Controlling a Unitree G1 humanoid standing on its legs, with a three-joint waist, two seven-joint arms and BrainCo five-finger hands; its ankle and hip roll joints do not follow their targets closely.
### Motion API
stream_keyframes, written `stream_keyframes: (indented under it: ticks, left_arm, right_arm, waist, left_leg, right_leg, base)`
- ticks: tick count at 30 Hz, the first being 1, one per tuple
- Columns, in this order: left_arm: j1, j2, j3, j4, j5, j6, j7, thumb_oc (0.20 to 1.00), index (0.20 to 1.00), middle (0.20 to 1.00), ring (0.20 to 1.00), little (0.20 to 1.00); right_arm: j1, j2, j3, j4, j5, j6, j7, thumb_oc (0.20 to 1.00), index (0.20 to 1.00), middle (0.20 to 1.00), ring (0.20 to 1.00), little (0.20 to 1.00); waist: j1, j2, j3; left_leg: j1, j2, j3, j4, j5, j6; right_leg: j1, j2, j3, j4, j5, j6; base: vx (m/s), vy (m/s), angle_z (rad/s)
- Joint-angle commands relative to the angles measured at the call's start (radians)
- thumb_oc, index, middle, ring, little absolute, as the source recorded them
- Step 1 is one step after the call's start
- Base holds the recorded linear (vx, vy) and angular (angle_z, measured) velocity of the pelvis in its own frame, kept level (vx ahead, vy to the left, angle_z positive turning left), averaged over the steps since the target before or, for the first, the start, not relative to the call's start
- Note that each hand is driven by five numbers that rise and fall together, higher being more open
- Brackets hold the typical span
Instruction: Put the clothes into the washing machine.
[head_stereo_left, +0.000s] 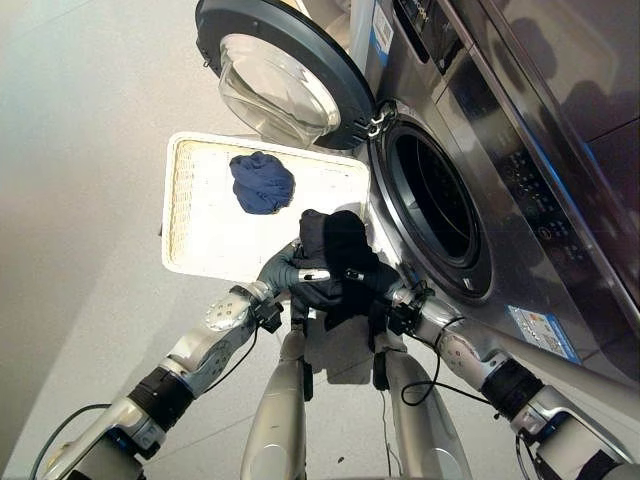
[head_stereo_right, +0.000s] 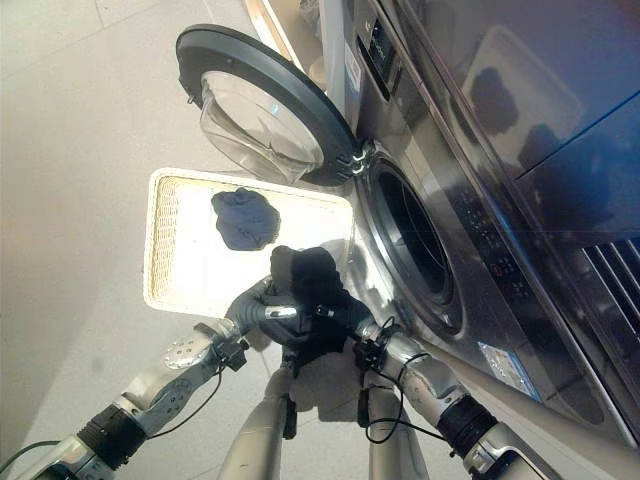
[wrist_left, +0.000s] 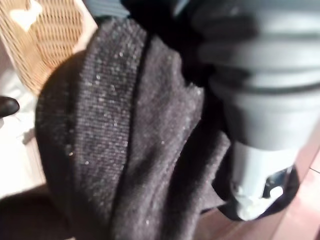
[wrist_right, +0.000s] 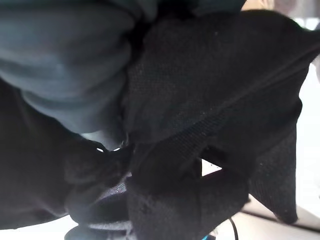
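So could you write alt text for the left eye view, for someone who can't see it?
Both robot hands, left hand and right hand, hold up a bundled black garment between them, just in front of the washing machine's open drum. Behind it, a blue garment lies in a white basket on the floor, beneath the open door.

Bright daylight, glare on basket (head_stereo_left: 200, 240); wrist views blurred, dark; washing machine (head_stereo_left: 520, 150) reflective.
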Motion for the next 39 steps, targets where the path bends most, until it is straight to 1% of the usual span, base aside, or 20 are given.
stream_keyframes:
  ticks: [1, 2, 4, 5, 6, 8, 10, 13, 16, 17, 21, 26, 30, 32, 33, 34, 35, 36, 37, 39]
  left_arm:
    - [-0.063, -0.083, 0.117, -0.109, 0.12, -0.191, 0.3, 1.0, 1.0, 1.0, 1.0, 1.0]
    - [-0.061, -0.084, 0.127, -0.103, 0.139, -0.192, 0.34, 1.0, 1.0, 1.0, 1.0, 1.0]
    - [-0.049, -0.093, 0.177, -0.079, 0.204, -0.182, 0.493, 1.0, 1.0, 1.0, 1.0, 1.0]
    - [-0.042, -0.097, 0.195, -0.071, 0.23, -0.176, 0.532, 1.0, 1.0, 1.0, 1.0, 1.0]
    - [-0.042, -0.097, 0.195, -0.071, 0.23, -0.176, 0.532, 1.0, 1.0, 1.0, 1.0, 1.0]
    - [0.003, -0.106, 0.271, -0.032, 0.281, -0.139, 0.687, 1.0, 1.0, 1.0, 1.0, 1.0]
    - [0.01, -0.109, 0.281, -0.021, 0.277, -0.136, 0.713, 1.0, 1.0, 1.0, 1.0, 1.0]
    - [0.06, -0.152, 0.343, 0.093, 0.172, -0.139, 0.786, 1.0, 1.0, 1.0, 1.0, 1.0]
    - [0.096, -0.205, 0.368, 0.223, 0.048, -0.16, 0.747, 1.0, 1.0, 1.0, 1.0, 1.0]
    - [0.104, -0.219, 0.376, 0.27, 0.025, -0.171, 0.718, 1.0, 1.0, 1.0, 1.0, 1.0]
    - [0.119, -0.257, 0.383, 0.449, -0.066, -0.16, 0.624, 1.0, 1.0, 1.0, 1.0, 1.0]
    - [0.145, -0.299, 0.368, 0.583, -0.132, -0.192, 0.51, 1.0, 1.0, 1.0, 1.0, 1.0]
    - [0.178, -0.326, 0.348, 0.648, -0.138, -0.219, 0.456, 1.0, 1.0, 1.0, 1.0, 1.0]
    - [0.194, -0.332, 0.34, 0.673, -0.134, -0.222, 0.435, 1.0, 1.0, 1.0, 1.0, 1.0]
    - [0.208, -0.336, 0.343, 0.688, -0.127, -0.218, 0.413, 1.0, 1.0, 1.0, 1.0, 1.0]
    - [0.216, -0.336, 0.344, 0.7, -0.124, -0.217, 0.399, 1.0, 1.0, 1.0, 1.0, 1.0]
    - [0.227, -0.337, 0.342, 0.713, -0.12, -0.21, 0.382, 1.0, 1.0, 1.0, 1.0, 1.0]
    - [0.229, -0.339, 0.342, 0.717, -0.119, -0.208, 0.375, 1.0, 1.0, 1.0, 1.0, 1.0]
    - [0.24, -0.339, 0.343, 0.73, -0.11, -0.202, 0.362, 1.0, 1.0, 1.0, 1.0, 1.0]
    - [0.243, -0.333, 0.349, 0.741, -0.103, -0.189, 0.34, 1.0, 1.0, 1.0, 1.0, 1.0]
  right_arm:
    - [0.046, 0.077, 0.059, -0.009, 0.047, 0.109, 0.106, 0.2, 0.2, 0.2, 0.2, 0.2]
    - [0.048, 0.08, 0.058, -0.007, 0.052, 0.11, 0.109, 0.2, 0.2, 0.2, 0.2, 0.2]
    - [0.06, 0.094, 0.045, -0.002, 0.094, 0.111, 0.107, 0.2, 0.2, 0.2, 0.2, 0.2]
    - [0.065, 0.098, 0.039, 0.002, 0.103, 0.105, 0.108, 0.2, 0.2, 0.2, 0.2, 0.2]
    - [0.065, 0.098, 0.039, 0.002, 0.103, 0.105, 0.108, 0.2, 0.2, 0.2, 0.2, 0.2]
    - [0.092, 0.123, -0.002, 0.015, 0.168, 0.058, 0.077, 0.2, 0.2, 0.2, 0.2, 0.2]
    - [0.093, 0.126, -0.008, 0.018, 0.19, 0.044, 0.065, 0.2, 0.2, 0.2, 0.2, 0.2]
    - [0.095, 0.151, -0.056, 0.068, 0.312, -0.029, 0.035, 0.2, 0.2, 0.2, 0.2, 0.2]
    - [0.057, 0.167, -0.102, 0.124, 0.377, -0.079, 0.009, 0.2, 0.2, 0.2, 0.2, 0.2]
    - [0.038, 0.17, -0.119, 0.149, 0.383, -0.085, 0.01, 0.2, 0.2, 0.2, 0.2, 0.2]
    - [-0.089, 0.137, -0.213, 0.256, 0.446, -0.094, -0.023, 0.2, 0.2, 0.2, 0.2, 0.2]
    - [-0.224, 0.087, -0.299, 0.348, 0.49, -0.135, -0.049, 0.2, 0.2, 0.2, 0.2, 0.2]
    - [-0.306, 0.046, -0.37, 0.397, 0.553, -0.199, -0.078, 0.2, 0.2, 0.2, 0.2, 0.2]
    - [-0.347, 0.022, -0.413, 0.408, 0.598, -0.269, -0.103, 0.2, 0.2, 0.2, 0.2, 0.2]
    - [-0.369, 0.008, -0.446, 0.41, 0.611, -0.332, -0.116, 0.2, 0.2, 0.2, 0.2, 0.2]
    - [-0.388, -0.008, -0.467, 0.409, 0.617, -0.37, -0.129, 0.2, 0.2, 0.2, 0.2, 0.2]
    - [-0.41, -0.026, -0.497, 0.409, 0.625, -0.45, -0.136, 0.2, 0.2, 0.2, 0.2, 0.2]
    - [-0.435, -0.043, -0.516, 0.404, 0.63, -0.486, -0.145, 0.2, 0.2, 0.2, 0.2, 0.2]
    - [-0.461, -0.068, -0.55, 0.4, 0.641, -0.593, -0.146, 0.2, 0.2, 0.2, 0.2, 0.2]
    - [-0.508, -0.116, -0.598, 0.393, 0.635, -0.739, -0.169, 0.2, 0.2, 0.2, 0.2, 0.2]
  waist:
    - [-0.009, -0.033, -0.019]
    - [-0.008, -0.033, -0.019]
    - [-0.003, -0.034, -0.019]
    - [-0.001, -0.035, -0.019]
    - [-0.001, -0.035, -0.019]
    - [0.009, -0.029, -0.019]
    - [0.01, -0.027, -0.019]
    - [0.014, -0.01, -0.019]
    - [0.018, 0.008, -0.019]
    - [0.019, 0.014, -0.019]
    - [0.025, 0.049, -0.019]
    - [0.032, 0.09, -0.019]
    - [0.037, 0.119, -0.019]
    - [0.039, 0.134, -0.019]
    - [0.04, 0.143, -0.019]
    - [0.039, 0.149, -0.019]
    - [0.039, 0.158, -0.019]
    - [0.04, 0.163, -0.019]
    - [0.039, 0.169, -0.019]
    - [0.039, 0.174, -0.019]
  left_leg:
    - [0.014, -0.085, 0.041, 0.008, -0.045, 0.029]
    - [0.014, -0.086, 0.039, 0.008, -0.045, 0.029]
    - [0.01, -0.091, 0.03, 0.009, -0.045, 0.03]
    - [0.007, -0.093, 0.027, 0.011, -0.046, 0.03]
    - [0.007, -0.093, 0.027, 0.011, -0.046, 0.03]
    - [-0.012, -0.104, 0.01, 0.031, -0.05, 0.029]
    - [-0.018, -0.106, 0.007, 0.037, -0.051, 0.028]
    - [-0.052, -0.121, -0.006, 0.076, -0.06, 0.023]
    - [-0.087, -0.132, -0.006, 0.108, -0.069, 0.023]
    - [-0.093, -0.133, -0.004, 0.113, -0.072, 0.023]
    - [-0.121, -0.135, 0.01, 0.117, -0.072, 0.025]
    - [-0.146, -0.136, 0.025, 0.111, -0.063, 0.026]
    - [-0.159, -0.139, 0.033, 0.1, -0.057, 0.027]
    - [-0.165, -0.141, 0.035, 0.102, -0.057, 0.026]
    - [-0.167, -0.142, 0.037, 0.108, -0.059, 0.026]
    - [-0.168, -0.142, 0.039, 0.111, -0.061, 0.025]
    - [-0.16, -0.143, 0.041, 0.115, -0.072, 0.023]
    - [-0.171, -0.143, 0.041, 0.116, -0.064, 0.024]
    - [-0.163, -0.143, 0.041, 0.119, -0.077, 0.024]
    - [-0.171, -0.144, 0.044, 0.123, -0.073, 0.026]
  right_leg:
    - [0.062, -0.008, -0.017, -0.19, 0.127, 0.046]
    - [0.061, -0.008, -0.017, -0.189, 0.126, 0.046]
    - [0.057, -0.007, -0.019, -0.189, 0.124, 0.045]
    - [0.056, -0.008, -0.02, -0.189, 0.123, 0.044]
    - [0.056, -0.008, -0.02, -0.189, 0.123, 0.044]
    - [0.038, -0.014, -0.026, -0.177, 0.122, 0.042]
    - [0.032, -0.015, -0.027, -0.173, 0.121, 0.042]
    - [0.001, -0.027, -0.029, -0.149, 0.116, 0.041]
    - [-0.033, -0.039, -0.031, -0.133, 0.116, 0.04]
    - [-0.039, -0.042, -0.032, -0.13, 0.115, 0.041]
    - [-0.076, -0.048, -0.03, -0.118, 0.113, 0.043]
    - [-0.112, -0.048, -0.023, -0.108, 0.11, 0.043]
    - [-0.138, -0.048, -0.02, -0.102, 0.108, 0.043]
    - [-0.148, -0.049, -0.017, -0.095, 0.105, 0.042]
    - [-0.154, -0.051, -0.016, -0.087, 0.1, 0.042]
    - [-0.157, -0.051, -0.014, -0.082, 0.097, 0.042]
    - [-0.154, -0.053, -0.012, -0.069, 0.08, 0.043]
    - [-0.164, -0.053, -0.011, -0.07, 0.089, 0.042]
    - [-0.161, -0.052, -0.007, -0.059, 0.071, 0.043]
    - [-0.169, -0.049, -0.005, -0.053, 0.074, 0.043]
  base:
    - [0.02, -0.033, 0.0]
    - [0.01, -0.053, 0.0]
    - [0.0, -0.057, 0.01]
    - [0.0, -0.037, 0.01]
    - [0.0, -0.054, 0.0]
    - [0.0, -0.057, 0.01]
    - [0.0, 0.0, 0.0]
    - [0.0, 0.027, 0.02]
    - [0.01, 0.07, 0.03]
    - [0.02, 0.091, 0.03]
    - [0.02, 0.083, 0.02]
    - [0.05, 0.075, -0.02]
    - [0.06, 0.049, -0.07]
    - [0.08, 0.029, -0.12]
    - [0.08, 0.03, -0.04]
    - [0.11, 0.026, -0.03]
    - [0.06, 0.022, -0.06]
    - [0.1, 0.0, -0.07]
    - [0.04, -0.009, -0.1]
    - [0.06, -0.035, -0.09]
